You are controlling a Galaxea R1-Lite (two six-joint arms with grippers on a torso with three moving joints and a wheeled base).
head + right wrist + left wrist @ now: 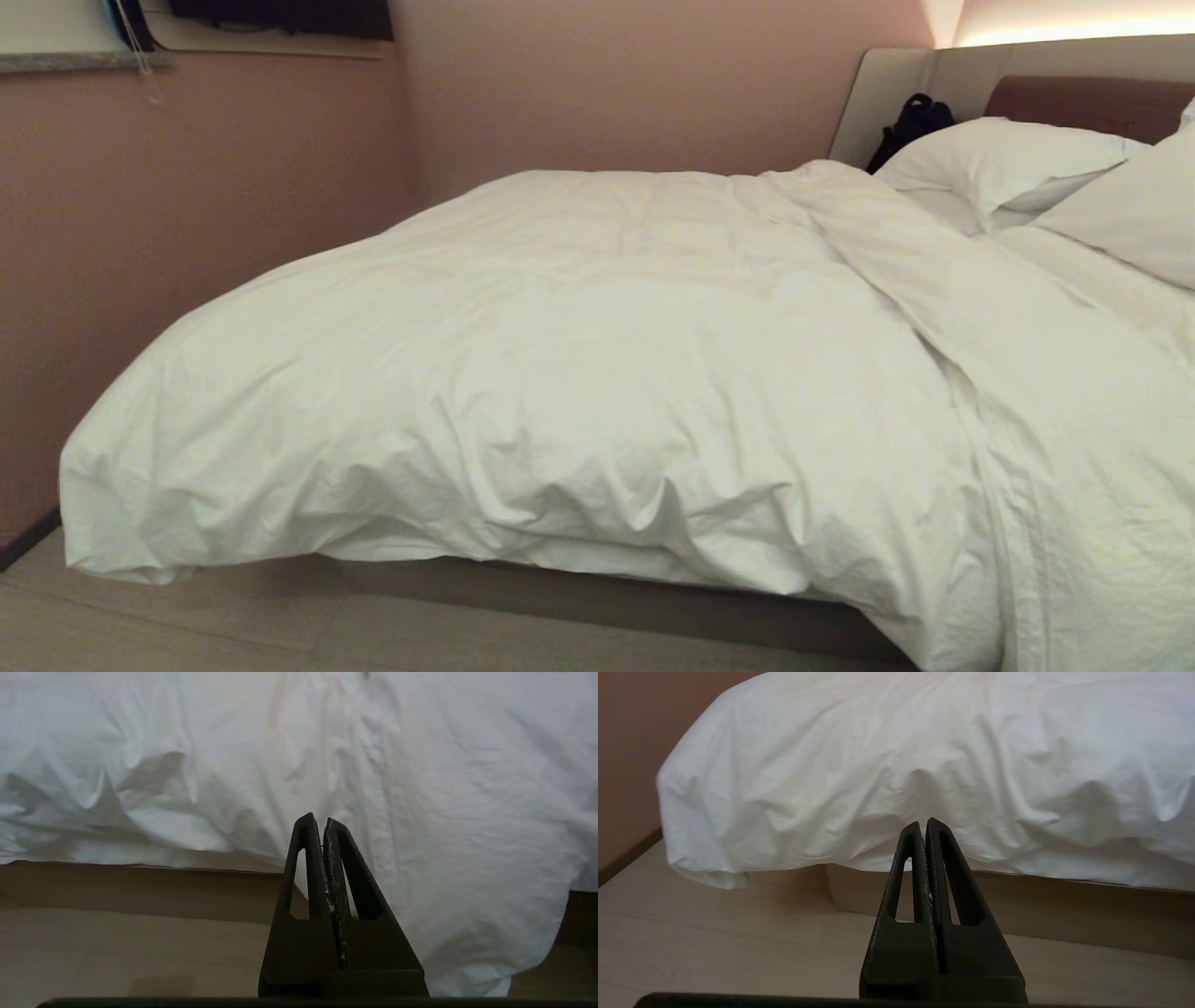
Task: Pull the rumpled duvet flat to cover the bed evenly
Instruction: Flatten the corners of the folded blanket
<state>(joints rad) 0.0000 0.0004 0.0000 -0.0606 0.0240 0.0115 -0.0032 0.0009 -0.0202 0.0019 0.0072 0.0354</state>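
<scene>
Pillows [1008, 163] show only from the head (wrist views: both claws [923, 823] [317, 820] pinched closed, empty, facing duvet [560, 373])

One duvet [560, 373], one bed [635, 607], two pillows [1008, 159], two pincers [923, 823]

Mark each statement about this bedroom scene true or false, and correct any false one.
1. The duvet hangs over the near edge of the bed. True.
2. The left claw is clamped on the duvet. False: it is shut on nothing, short of the cloth.
3. White pillows lie by the headboard. True.
4. The right claw stands wide open. False: its fingers are pressed together.
5. A black bag sits on the floor. False: it rests up by the headboard, beside the pillows.
</scene>
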